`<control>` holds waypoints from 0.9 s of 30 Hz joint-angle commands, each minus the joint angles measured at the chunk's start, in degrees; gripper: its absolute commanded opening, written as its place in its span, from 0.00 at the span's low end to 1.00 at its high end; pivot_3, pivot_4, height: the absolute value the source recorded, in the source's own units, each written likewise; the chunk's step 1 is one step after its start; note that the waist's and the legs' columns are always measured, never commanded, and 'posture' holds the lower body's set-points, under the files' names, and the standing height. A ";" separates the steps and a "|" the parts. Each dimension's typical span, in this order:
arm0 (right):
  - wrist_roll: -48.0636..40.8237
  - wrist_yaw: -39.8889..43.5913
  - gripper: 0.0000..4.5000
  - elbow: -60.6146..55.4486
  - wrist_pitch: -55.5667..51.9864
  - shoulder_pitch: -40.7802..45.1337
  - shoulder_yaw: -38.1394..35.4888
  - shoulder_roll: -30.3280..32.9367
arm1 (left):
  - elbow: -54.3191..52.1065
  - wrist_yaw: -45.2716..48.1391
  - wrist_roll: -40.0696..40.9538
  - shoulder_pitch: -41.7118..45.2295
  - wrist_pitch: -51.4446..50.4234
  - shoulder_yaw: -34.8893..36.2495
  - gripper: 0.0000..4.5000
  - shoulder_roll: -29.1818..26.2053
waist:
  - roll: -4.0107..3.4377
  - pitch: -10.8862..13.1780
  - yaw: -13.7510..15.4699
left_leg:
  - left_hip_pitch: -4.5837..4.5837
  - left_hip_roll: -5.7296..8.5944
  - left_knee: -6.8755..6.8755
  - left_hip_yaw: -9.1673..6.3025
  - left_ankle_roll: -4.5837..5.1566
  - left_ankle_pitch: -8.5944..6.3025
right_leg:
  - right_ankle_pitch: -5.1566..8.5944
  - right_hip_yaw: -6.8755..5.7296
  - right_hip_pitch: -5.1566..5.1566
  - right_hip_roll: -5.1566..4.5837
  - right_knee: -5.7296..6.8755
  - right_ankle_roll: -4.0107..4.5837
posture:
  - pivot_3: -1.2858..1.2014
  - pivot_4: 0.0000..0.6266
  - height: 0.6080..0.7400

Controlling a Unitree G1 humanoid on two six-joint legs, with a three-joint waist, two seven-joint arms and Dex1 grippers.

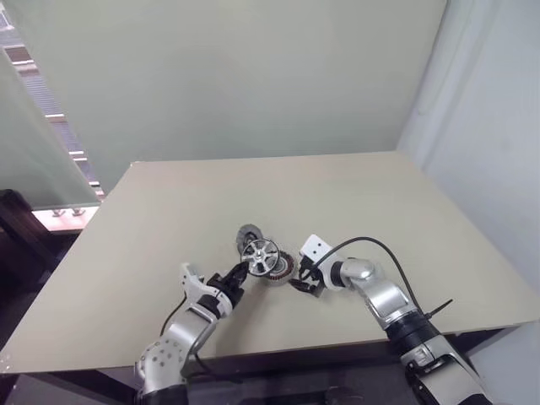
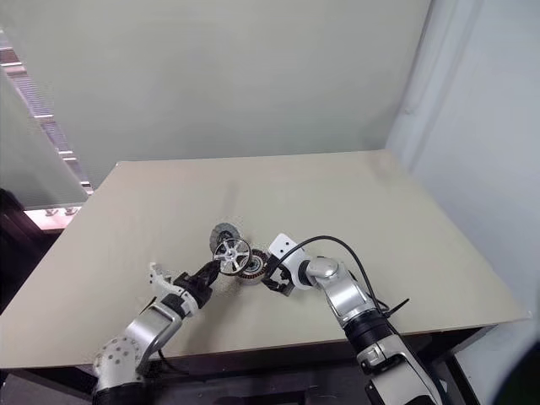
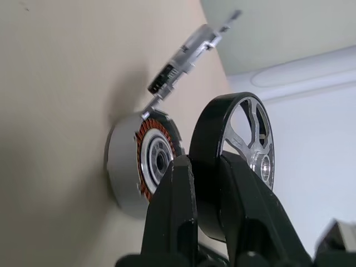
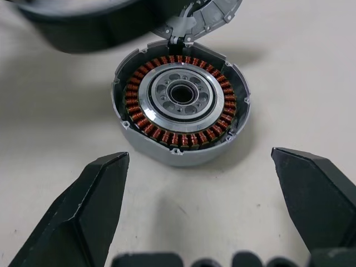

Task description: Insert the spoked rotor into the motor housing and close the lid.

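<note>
Our left gripper (image 3: 207, 183) clamping the spoked rotor (image 1: 259, 251) (held on edge) above the motor housing (image 4: 181, 108), right gripper (image 4: 200, 167) wide, empty, just near of it.

Spoked rotor (image 4: 83, 25) blurred, cut off at frame edge

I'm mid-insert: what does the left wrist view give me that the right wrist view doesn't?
Left wrist alone: the left gripper shut on the spoked rotor by its dark rim, held clear of the cup, spokes visible. Right wrist alone: the right gripper open, fingers just short of the motor housing, with the full ring of copper windings and an empty centre hub. Both share the housing on the table and the lid hinged open.
</note>
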State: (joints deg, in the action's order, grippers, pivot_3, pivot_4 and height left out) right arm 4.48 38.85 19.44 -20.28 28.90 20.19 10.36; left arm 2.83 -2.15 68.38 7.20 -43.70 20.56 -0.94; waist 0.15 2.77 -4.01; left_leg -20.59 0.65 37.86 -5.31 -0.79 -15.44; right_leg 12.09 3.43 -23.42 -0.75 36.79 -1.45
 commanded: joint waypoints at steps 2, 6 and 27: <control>-0.49 -0.88 1.00 -3.36 -0.22 0.52 -1.22 -0.02 | 5.12 2.18 -3.04 5.38 1.68 -0.71 0.04 0.84 | 0.00 0.00 -0.04 | -0.01 0.00 -0.01 0.03 0.00 0.00 | 0.00 0.01 0.00 -0.01 -0.01 0.00 | 0.52 0.00 1.00; -0.43 -1.54 1.00 -4.07 -0.70 0.24 -1.47 0.09 | 9.80 2.51 -6.00 8.30 2.08 -0.61 0.04 1.37 | 0.00 0.00 -0.05 | 0.00 0.01 -0.05 0.05 0.04 -0.02 | -0.01 0.06 -0.02 -0.01 -0.02 -0.02 | 0.52 0.00 1.00; -0.61 -3.41 1.00 -4.77 -1.37 -0.37 -2.19 0.23 | 9.78 1.05 -10.96 7.31 -0.85 0.85 0.04 2.11 | 0.01 0.00 -0.06 | 0.01 0.01 -0.07 0.01 0.04 -0.03 | -0.01 0.07 -0.01 0.00 -0.01 -0.03 | 0.52 0.00 1.00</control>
State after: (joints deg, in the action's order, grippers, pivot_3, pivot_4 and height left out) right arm 4.48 35.87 16.61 -22.19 27.38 19.25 10.75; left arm 13.96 -0.66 58.13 14.11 -44.42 21.39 1.03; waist 0.16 2.77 -4.06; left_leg -20.58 0.66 37.79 -5.29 -0.75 -15.47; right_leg 12.08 3.50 -23.43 -0.75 36.78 -1.48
